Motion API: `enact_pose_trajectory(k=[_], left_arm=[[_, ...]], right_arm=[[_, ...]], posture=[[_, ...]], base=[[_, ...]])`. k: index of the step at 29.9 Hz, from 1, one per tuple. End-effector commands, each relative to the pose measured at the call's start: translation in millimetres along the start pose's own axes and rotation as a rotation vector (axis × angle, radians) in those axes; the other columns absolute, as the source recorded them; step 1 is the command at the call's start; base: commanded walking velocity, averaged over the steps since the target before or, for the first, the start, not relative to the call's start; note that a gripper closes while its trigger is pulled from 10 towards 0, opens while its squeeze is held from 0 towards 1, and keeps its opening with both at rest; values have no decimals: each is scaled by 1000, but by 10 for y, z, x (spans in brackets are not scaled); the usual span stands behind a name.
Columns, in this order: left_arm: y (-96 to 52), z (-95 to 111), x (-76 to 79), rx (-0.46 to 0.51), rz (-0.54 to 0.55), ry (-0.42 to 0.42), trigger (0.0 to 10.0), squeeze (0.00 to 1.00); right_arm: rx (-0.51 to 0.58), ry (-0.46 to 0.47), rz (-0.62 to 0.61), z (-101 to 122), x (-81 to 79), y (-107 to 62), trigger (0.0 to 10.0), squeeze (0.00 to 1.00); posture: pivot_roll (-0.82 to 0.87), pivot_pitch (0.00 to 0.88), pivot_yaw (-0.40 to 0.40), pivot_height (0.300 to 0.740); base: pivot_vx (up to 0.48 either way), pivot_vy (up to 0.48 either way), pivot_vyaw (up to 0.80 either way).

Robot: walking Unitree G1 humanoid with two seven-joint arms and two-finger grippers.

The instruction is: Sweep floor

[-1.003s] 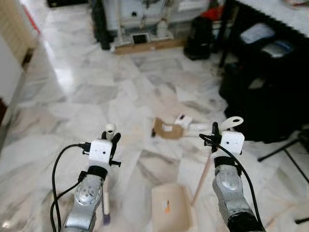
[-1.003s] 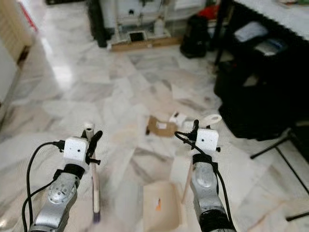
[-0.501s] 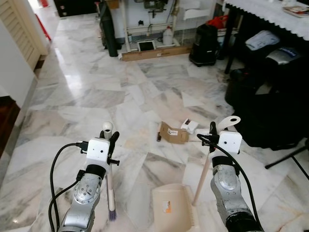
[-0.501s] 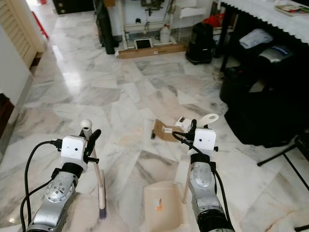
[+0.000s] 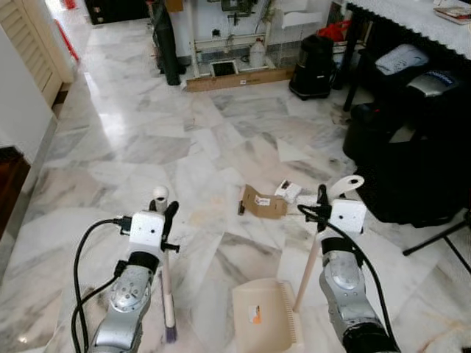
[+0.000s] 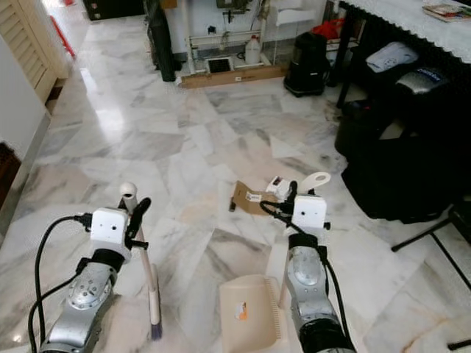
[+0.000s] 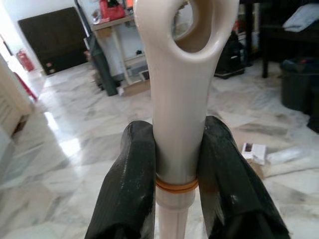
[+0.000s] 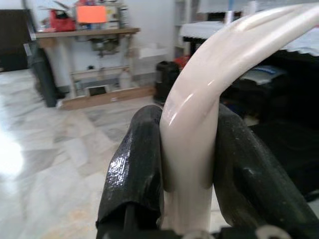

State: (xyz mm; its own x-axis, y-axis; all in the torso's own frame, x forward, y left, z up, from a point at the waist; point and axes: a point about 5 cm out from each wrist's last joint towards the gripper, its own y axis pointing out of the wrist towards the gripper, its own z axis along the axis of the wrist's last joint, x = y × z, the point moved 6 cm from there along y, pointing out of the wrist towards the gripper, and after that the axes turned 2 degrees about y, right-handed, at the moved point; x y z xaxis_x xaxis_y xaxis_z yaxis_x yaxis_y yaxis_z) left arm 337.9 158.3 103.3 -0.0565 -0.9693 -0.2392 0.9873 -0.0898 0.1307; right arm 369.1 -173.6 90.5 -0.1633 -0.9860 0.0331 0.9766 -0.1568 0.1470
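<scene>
My left gripper (image 7: 177,174) was clamped on the broom (image 5: 166,294), bristles on the marble floor (image 5: 147,147). My right gripper (image 8: 187,164) gripped the dustpan (image 5: 265,316) handle; cardboard scrap (image 5: 263,202) lay ahead.

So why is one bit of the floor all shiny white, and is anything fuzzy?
In the left eye view, the marble floor mirrors bright light as glare. In the left wrist view, the broom handle is sharp; the room behind looks soft. In the right wrist view, the close dustpan handle is slightly blurred.
</scene>
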Motion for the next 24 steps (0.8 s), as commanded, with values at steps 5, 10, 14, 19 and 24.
enact_pose_trajectory(k=[5, 10, 14, 19, 24], left_arm=[[14, 87, -35, 34, 6, 29, 10000, 0], [14, 83, -34, 34, 6, 30, 10000, 0], [26, 93, -34, 37, 7, 30, 10000, 0], [26, 92, -34, 38, 7, 31, 10000, 0], [34, 100, -30, 41, 7, 31, 10000, 0]], right_arm=[[62, 4, 4, 139, -14, 26, 10000, 0], [57, 2, 9, 129, -30, 22, 10000, 0], [55, 3, 7, 122, -28, 21, 10000, 0], [57, -1, 11, 123, -33, 21, 10000, 0], [56, 3, 12, 124, -34, 25, 10000, 0]], posture=[[93, 7, 39, 740], [93, 0, 37, 740], [93, 0, 38, 740], [92, 0, 38, 740], [92, 0, 37, 740]], base=[[144, 0, 0], [245, 0, 0], [259, 0, 0], [262, 0, 0], [266, 0, -731]])
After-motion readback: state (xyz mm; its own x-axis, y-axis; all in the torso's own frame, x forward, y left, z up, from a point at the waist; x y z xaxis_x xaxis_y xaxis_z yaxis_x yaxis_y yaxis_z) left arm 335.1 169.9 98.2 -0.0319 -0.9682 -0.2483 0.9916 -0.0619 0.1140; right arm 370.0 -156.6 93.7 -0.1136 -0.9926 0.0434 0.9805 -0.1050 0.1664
